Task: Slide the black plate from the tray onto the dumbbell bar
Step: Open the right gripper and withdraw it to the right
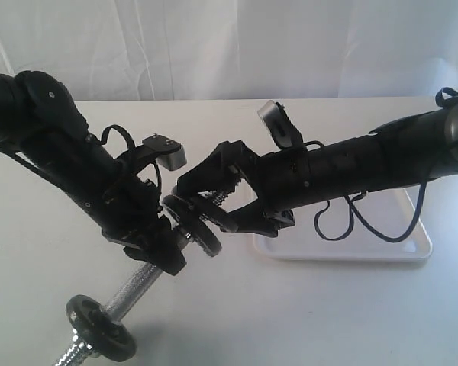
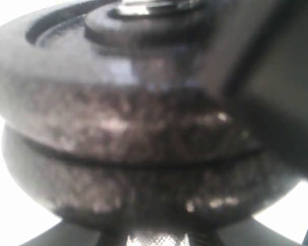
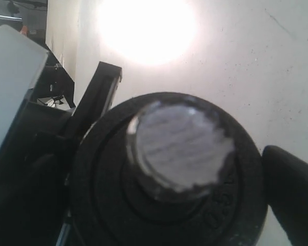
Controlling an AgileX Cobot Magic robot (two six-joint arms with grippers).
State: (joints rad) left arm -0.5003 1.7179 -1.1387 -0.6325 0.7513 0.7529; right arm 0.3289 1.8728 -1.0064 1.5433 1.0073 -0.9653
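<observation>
Our right gripper [image 1: 204, 207] reaches in from the right with its jaws spread wide, one finger on each side of the upper end of the dumbbell bar [image 1: 130, 293]. In the right wrist view one finger [image 3: 292, 200] sits just beside the rim of the black plate [image 3: 97, 205]. We cannot tell whether the fingers press on that rim or stand a little off it. Our left gripper [image 1: 166, 250] comes down from the upper left and is clamped around the bar just below the stacked discs, holding it on a slant.

The white table [image 1: 305, 320] fills most of the exterior view. On its right side lies the tray [image 1: 412, 252], flat, partly under our right arm. The bar runs from the lower left up towards the middle. Its shiny middle is bare, and its cut end [image 3: 179, 148] pokes through the plate's centre hole.

The black plate [image 1: 202, 232] is on the bar, off the tray and apart from it. In the left wrist view we see it [image 2: 108, 123] lying face to face against a second disc [image 2: 143, 195], with the bar's knurled grip showing beneath them. That view is blurred and very close.

Near the bar's lower end sits a pair of small black discs [image 1: 103, 332], and a threaded tip [image 1: 75, 352] sticks out beyond them.
</observation>
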